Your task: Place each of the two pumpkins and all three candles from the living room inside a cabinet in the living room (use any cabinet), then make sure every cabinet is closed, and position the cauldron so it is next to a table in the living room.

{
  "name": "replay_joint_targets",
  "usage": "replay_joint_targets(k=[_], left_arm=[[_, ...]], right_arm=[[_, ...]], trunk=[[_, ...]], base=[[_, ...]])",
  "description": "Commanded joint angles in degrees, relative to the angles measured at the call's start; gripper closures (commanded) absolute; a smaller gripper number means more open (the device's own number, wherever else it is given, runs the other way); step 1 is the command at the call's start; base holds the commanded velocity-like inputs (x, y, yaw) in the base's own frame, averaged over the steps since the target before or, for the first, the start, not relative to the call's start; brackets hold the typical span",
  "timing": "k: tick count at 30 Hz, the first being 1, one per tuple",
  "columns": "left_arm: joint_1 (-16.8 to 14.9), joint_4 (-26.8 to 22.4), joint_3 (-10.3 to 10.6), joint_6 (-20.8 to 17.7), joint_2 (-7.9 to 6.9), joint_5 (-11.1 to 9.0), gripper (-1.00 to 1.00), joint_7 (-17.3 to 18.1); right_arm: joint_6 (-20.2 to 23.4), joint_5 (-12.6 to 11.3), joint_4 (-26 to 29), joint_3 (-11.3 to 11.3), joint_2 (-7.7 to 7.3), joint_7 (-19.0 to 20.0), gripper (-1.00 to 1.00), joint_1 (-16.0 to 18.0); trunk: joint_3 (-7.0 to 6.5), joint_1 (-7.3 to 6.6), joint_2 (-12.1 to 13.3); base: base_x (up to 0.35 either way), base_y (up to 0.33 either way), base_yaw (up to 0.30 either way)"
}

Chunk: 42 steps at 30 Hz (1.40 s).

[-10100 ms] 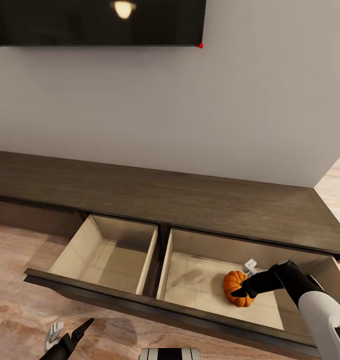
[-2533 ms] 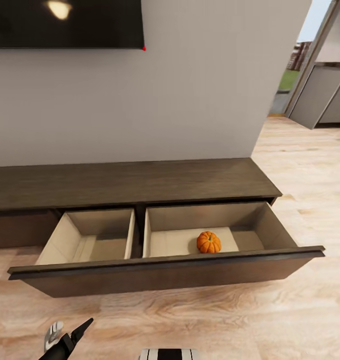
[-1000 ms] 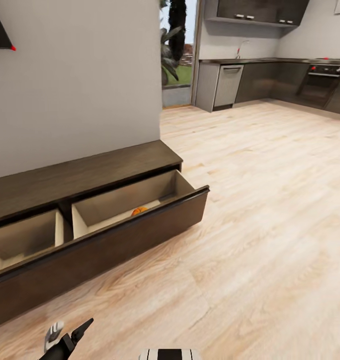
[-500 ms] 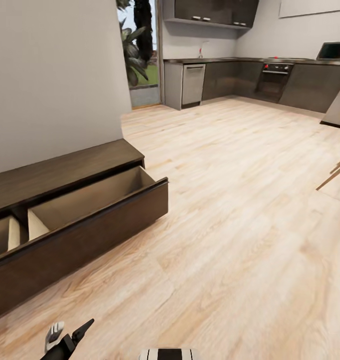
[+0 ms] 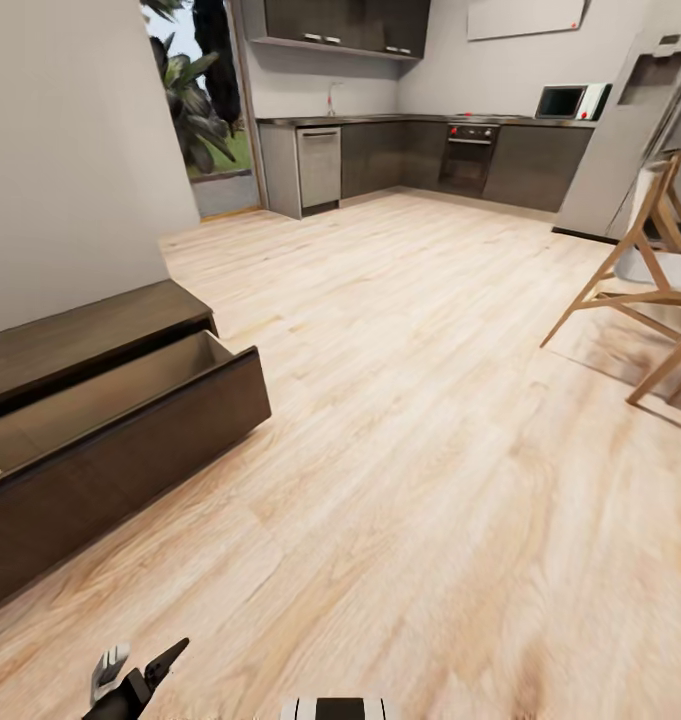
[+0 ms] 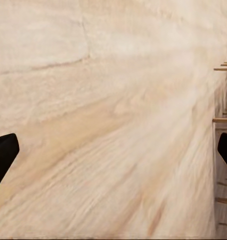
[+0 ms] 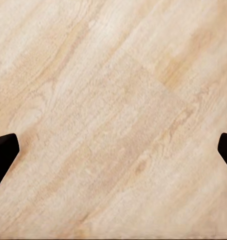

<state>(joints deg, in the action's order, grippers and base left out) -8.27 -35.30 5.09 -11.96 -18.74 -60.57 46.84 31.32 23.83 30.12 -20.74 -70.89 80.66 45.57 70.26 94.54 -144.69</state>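
Cabinet (image 5: 100, 420) at nine o'clock, drawer open; left gripper (image 6: 113, 150) and right gripper (image 7: 113, 152) — jaws wide, holding nothing — over pale wood floor (image 5: 430, 450).

**Head looked across the room, wrists at the floor**

The head camera faced forward and down over the pale wood floor (image 5: 410, 480), cabinet (image 5: 110, 420) at its left, kitchen far off. Both wrist cameras looked closely at that same floor (image 6: 113, 125) (image 7: 113, 120).
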Motion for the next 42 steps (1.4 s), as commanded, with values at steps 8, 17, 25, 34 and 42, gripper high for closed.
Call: replay_joint_targets(k=[8, 17, 25, 34, 42], left_arm=[[0.01, -0.03, 0.19, -0.52, -0.07, -0.62, -1.00, 0.09], [0.01, -0.03, 0.19, -0.52, -0.07, -0.64, -1.00, 0.09], [0.01, -0.03, 0.19, -0.52, -0.07, -0.63, -1.00, 0.09], [0.01, -0.03, 0.19, -0.52, -0.07, -0.60, -1.00, 0.09], [0.01, -0.03, 0.19, -0.52, -0.07, -0.61, -1.00, 0.09]], right_arm=[[-0.06, 0.60, -0.31, -0.30, 0.19, 0.38, -1.00, 0.19], [-1.05, 0.52, -1.52, -0.28, 0.22, 0.37, -1.00, 0.18], [-1.09, 0.51, -1.55, -0.28, 0.26, 0.34, -1.00, 0.15], [-1.09, 0.43, -1.55, -0.34, 0.30, 0.36, -1.00, 0.18], [-1.09, 0.43, -1.55, -0.35, 0.29, 0.36, -1.00, 0.19]], trunk=[[0.04, -0.03, -0.02], [0.04, -0.03, -0.02], [0.04, -0.03, -0.02], [0.04, -0.03, -0.02], [0.04, -0.03, -0.02]], base=[[-0.186, -0.261, -0.174], [-0.099, -0.131, -0.218], [-0.004, -0.005, -0.292], [0.000, 0.000, -0.294], [0.000, 0.000, -0.295]])
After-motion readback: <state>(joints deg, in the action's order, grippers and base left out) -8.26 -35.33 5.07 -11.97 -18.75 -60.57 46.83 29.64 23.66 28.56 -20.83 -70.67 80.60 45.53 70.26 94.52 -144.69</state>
